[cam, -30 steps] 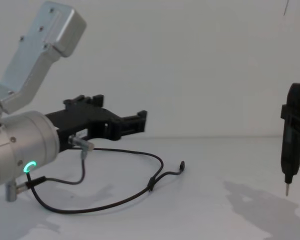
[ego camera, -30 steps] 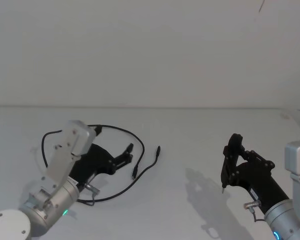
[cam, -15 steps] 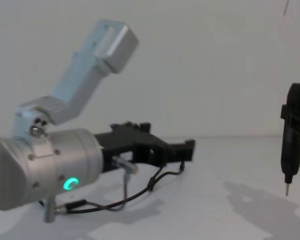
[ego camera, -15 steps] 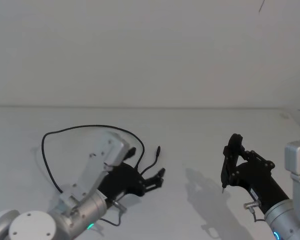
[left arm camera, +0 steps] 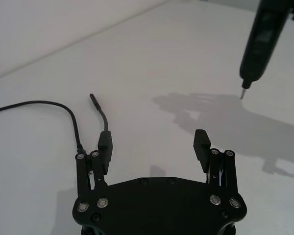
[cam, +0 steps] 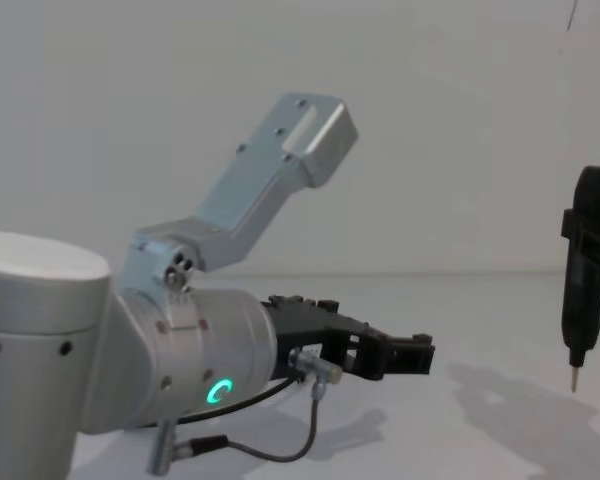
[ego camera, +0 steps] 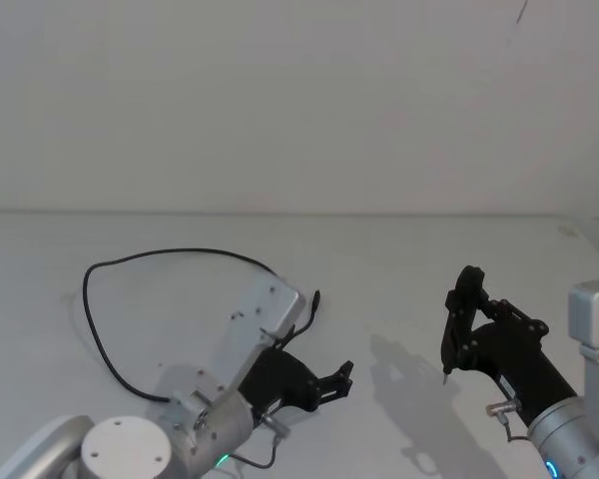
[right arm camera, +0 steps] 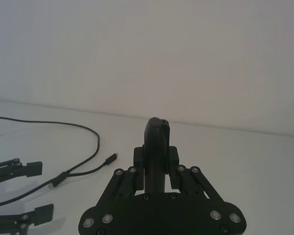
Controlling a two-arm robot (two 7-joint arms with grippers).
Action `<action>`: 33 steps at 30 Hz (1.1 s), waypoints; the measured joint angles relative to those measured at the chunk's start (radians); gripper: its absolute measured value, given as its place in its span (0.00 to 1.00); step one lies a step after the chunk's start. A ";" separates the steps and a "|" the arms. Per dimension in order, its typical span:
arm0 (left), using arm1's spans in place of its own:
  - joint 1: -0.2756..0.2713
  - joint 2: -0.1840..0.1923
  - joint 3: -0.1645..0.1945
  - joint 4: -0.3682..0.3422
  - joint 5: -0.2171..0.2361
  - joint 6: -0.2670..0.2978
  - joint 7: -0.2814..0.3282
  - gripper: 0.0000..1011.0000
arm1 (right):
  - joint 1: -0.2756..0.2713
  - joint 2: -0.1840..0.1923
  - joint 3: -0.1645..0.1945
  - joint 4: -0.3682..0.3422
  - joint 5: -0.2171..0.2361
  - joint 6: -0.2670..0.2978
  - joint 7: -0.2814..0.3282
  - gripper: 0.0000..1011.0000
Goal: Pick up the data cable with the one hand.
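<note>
Left gripper (ego camera: 339, 383): the black angular two-jaw hand on the fat silver wrist with the green ring, low in the head view and reaching forward over the white table (ego camera: 429, 259). Its jaws stand well apart with nothing between them.
Height: in the chest view the left gripper (cam: 410, 355) hangs clear of the table, with its shadow below it.
Wrist lead: a short grey lead (cam: 310, 440) with silver plugs loops under the silver wrist; it is not the cable to be picked up.
Right gripper (ego camera: 471, 324): parked on the robot's right, well apart from the cable, closed on a black pointed tool (ego camera: 449, 349) whose metal tip points down above the table.
Data cable, near part: in the left wrist view the thin black data cable (left arm camera: 73, 117) runs up to one finger (left arm camera: 105, 142) and passes under it. It lies at the edge of the open gap, not inside it.
Plug end: one small black plug end (ego camera: 316, 296) lies flat just beyond the left gripper and slightly to the robot's left.
Data cable, far part: the data cable (ego camera: 180, 251) sweeps in a wide loop away to the robot's left.
Long axis: near the hand the cord runs roughly away from the robot, in line with the reach.
Nearer arm: the left, by far.
Judgement: a small shift to the robot's left, then a descent, would likely bring the cord between the jaws.
View difference: the right wrist view alone shows the cable's other plug end lying across the cord.
</note>
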 joint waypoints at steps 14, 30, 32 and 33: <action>-0.027 -0.056 -0.009 0.019 0.035 0.081 0.071 0.99 | 0.000 0.000 0.000 0.000 0.000 0.000 0.000 0.28; -0.036 -0.071 -0.027 0.027 0.035 0.153 0.068 0.99 | 0.000 0.000 0.000 0.000 0.000 0.000 0.000 0.28; -0.035 -0.071 -0.028 0.028 0.035 0.158 0.066 0.99 | 0.000 0.000 0.000 0.000 0.000 0.000 0.000 0.28; -0.034 -0.071 -0.030 0.028 0.034 0.162 0.065 0.99 | 0.000 0.000 0.000 0.000 0.000 0.000 0.000 0.28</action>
